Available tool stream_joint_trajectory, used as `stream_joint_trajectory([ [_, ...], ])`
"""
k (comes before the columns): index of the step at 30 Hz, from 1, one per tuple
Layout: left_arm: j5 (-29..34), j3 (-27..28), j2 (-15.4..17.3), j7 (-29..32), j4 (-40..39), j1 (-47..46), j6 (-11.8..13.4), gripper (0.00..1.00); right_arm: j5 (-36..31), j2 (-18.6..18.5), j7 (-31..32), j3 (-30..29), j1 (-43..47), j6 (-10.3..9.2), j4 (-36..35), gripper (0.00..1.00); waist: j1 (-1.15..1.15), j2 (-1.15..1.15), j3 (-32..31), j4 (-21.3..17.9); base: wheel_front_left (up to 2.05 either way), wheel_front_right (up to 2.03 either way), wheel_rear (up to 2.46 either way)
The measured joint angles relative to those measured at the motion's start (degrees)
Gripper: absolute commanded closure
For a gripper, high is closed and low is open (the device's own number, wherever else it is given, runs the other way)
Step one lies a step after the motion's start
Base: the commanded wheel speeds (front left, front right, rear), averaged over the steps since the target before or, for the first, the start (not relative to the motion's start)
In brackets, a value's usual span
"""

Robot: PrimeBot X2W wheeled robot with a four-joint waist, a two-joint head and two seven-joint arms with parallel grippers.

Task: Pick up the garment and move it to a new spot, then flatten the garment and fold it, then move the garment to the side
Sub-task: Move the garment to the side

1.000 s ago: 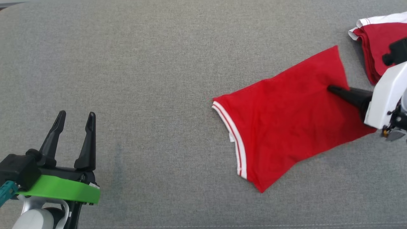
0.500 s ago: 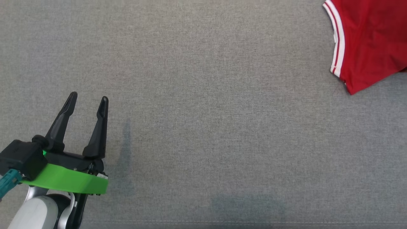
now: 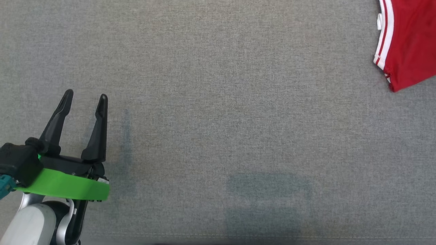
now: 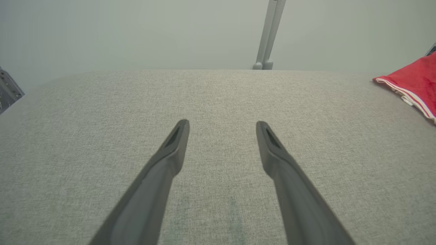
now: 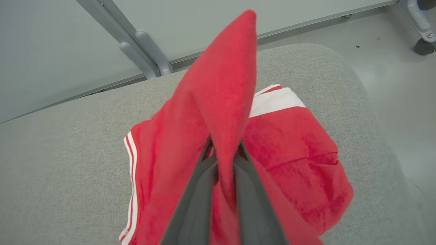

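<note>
Lifted since a second ago, the red garment with white-striped hem hangs at the counter's far right, pinched in my right pincer; my left pincer sits spread.

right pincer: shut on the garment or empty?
Shut on the garment. In the right wrist view the right pincer has red cloth pinched between its fingers, a fold peaking above them.
</note>
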Motion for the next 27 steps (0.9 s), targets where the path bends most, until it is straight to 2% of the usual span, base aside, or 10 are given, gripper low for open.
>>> stream_joint_trajectory([
  [3, 0.26, -0.4, 0.08, 0.33, 0.15, -0.33, 0.0, 0.0, -3.03, -1.7, -0.16, -1.43, 0.07, 0.0, 4.04, 1.0, 0.0, 0.0, 0.36, -0.35, 0.0, 0.0, 0.0],
  [6, 0.3, -0.85, 0.08, 0.75, 0.13, -1.04, 0.0, 0.0, -5.32, -1.86, -2.09, -3.93, 0.4, 0.0, 8.75, 1.0, 0.0, 0.0, 0.47, -0.41, 0.0, 0.0, 0.0],
  [7, 0.46, -1.03, 0.07, 0.75, 0.14, -1.28, 0.0, 0.0, -6.5, -1.89, -3.23, -4.49, 0.74, 0.0, 10.06, 0.82, 0.0, 0.0, 0.48, -0.37, 0.0, 0.0, 0.0],
  [8, 0.67, -1.18, 0.07, 0.77, 0.13, -1.41, 0.0, 0.0, -9.07, -1.96, -5.73, -4.81, 1.28, 0.01, 11.06, 0.52, 0.0, 0.0, 0.45, -0.35, 0.0, 0.0, 0.0],
  [9, 0.74, -1.24, 0.07, 0.82, 0.05, -1.42, 0.0, 0.0, -11.71, -1.93, -8.36, -5.47, 1.44, 0.0, 11.92, 0.0, 0.0, 0.0, 0.44, -0.33, 0.0, 0.0, 0.0],
  [12, 0.74, -1.15, 0.07, 1.07, -0.23, -1.42, 0.0, 0.0, -15.26, -1.04, -14.93, -7.15, 1.22, -0.01, 12.24, 0.0, 0.0, 0.0, 0.7, -0.36, 0.0, 0.0, 0.0],
  [15, 0.74, -1.01, 0.05, 1.08, -0.24, -1.43, 0.0, 0.0, -16.3, 4.2, -19.6, -6.51, 1.95, 0.01, 12.96, 0.0, 0.0, 0.0, 0.93, -0.67, 0.0, 0.0, 0.0],
  [20, 0.8, -1.03, 0.02, 1.24, -0.13, -1.46, 0.01, 0.0, -16.69, 11.74, -22.8, -4.36, 8.56, 0.02, 17.16, 0.0, 0.0, 0.0, 1.0, -1.31, 0.0, 0.0, 0.0],
  [27, 1.25, -0.81, 0.09, 1.29, 0.81, -1.48, 0.03, 0.0, -17.94, 14.57, -29.81, -4.36, 9.57, 0.02, 19.46, 0.0, 0.0, 0.0, -0.17, -2.28, 0.0, 0.0, 0.0],
])
